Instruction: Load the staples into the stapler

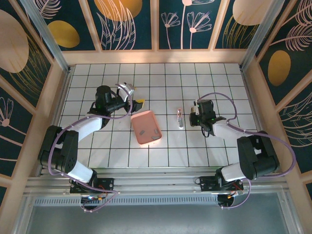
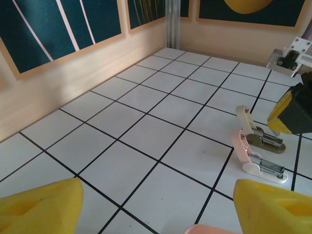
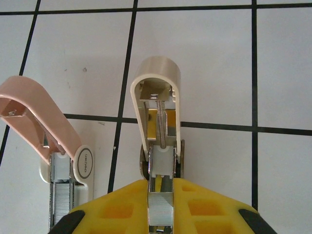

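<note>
Two small staplers lie side by side on the tiles, both hinged open. The pink and white stapler (image 3: 58, 146) (image 2: 253, 158) lies free, a silver row of staples (image 3: 59, 195) in its channel. My right gripper (image 3: 161, 187) (image 1: 193, 117) is shut on the base of the cream stapler (image 3: 157, 97) (image 2: 258, 134), whose lid stands up; a ribbed silver strip (image 3: 161, 209) sits between the yellow fingers. My left gripper (image 2: 158, 200) (image 1: 139, 103) hangs open over bare tiles by the tray's far corner, holding nothing. Small grey-brown staples (image 1: 155, 138) lie in the tray.
The salmon-pink square tray (image 1: 138, 118) sits mid-table between the arms, its rim (image 2: 209, 229) well below my left fingers. Wooden walls (image 2: 73, 78) close the table on three sides. White tiles stretch toward the back wall.
</note>
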You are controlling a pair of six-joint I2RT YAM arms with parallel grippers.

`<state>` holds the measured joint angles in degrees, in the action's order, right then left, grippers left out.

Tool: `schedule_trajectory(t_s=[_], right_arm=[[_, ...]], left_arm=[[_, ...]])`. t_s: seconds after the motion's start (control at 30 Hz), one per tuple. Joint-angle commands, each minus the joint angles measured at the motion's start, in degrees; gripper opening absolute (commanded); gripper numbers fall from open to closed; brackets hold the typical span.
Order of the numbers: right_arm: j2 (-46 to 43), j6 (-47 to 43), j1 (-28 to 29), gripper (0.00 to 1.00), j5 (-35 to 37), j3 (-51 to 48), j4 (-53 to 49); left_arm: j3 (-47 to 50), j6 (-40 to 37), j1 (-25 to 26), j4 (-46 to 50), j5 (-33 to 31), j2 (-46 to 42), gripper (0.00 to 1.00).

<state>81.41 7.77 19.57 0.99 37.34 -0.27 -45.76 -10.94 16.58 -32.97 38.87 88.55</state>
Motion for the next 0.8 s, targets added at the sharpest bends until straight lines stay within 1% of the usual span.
schedule_trajectory(t_s=[0.0,0.17,0.4,0.77], right_arm=[[0.68,0.32,-0.48,0.17,-1.91,-0.25,0.44],[1.85,0.49,-0.56,0.17,-2.24,0.36,0.15],[2.96,0.27,-0.60,0.17,-0.93,0.98,-0.67],[2.51,1.04,-0.73,0.16,-0.39,1.25,-1.20]], left_arm=[[-0.72,-0.81,0.53,-0.08,0.39,-0.31,0.80],[-0.74,-0.85,0.52,0.01,0.24,-0.57,0.80],[-0.68,-1.50,0.52,0.49,-0.37,-0.64,0.80],[-0.67,-2.08,0.63,1.05,-0.55,-0.93,0.80]])
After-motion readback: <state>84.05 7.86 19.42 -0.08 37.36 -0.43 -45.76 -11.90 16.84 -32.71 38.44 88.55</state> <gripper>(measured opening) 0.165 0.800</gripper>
